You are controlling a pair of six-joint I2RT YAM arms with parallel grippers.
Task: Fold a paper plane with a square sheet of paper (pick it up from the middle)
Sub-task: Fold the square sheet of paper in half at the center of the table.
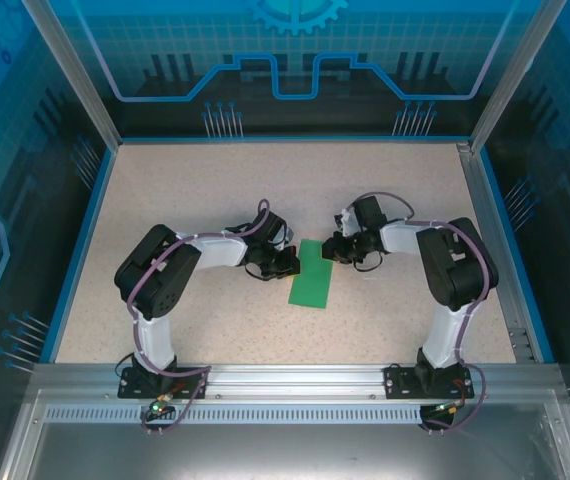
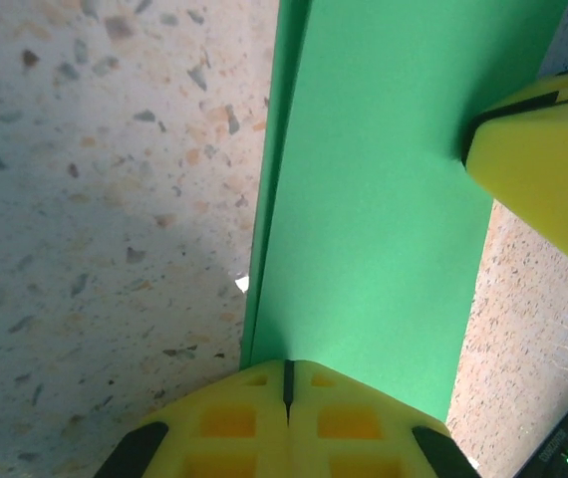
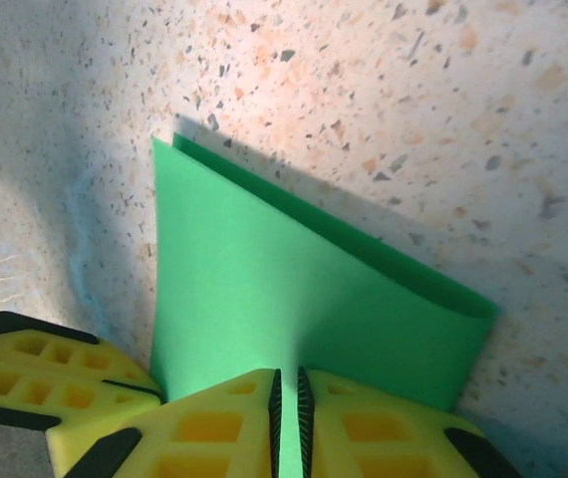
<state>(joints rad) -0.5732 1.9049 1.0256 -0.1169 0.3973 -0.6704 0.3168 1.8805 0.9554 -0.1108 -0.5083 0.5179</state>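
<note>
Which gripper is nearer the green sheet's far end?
Right. The right gripper is part open around the folded green sheet at its far-right corner; the left gripper is shut at its left edge, further toward the bases.

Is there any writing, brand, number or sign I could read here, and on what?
None that can be read. The green paper is plain, the left gripper's yellow fingers carry no marks, and the back wall bears a gear and line pattern without letters.
</note>
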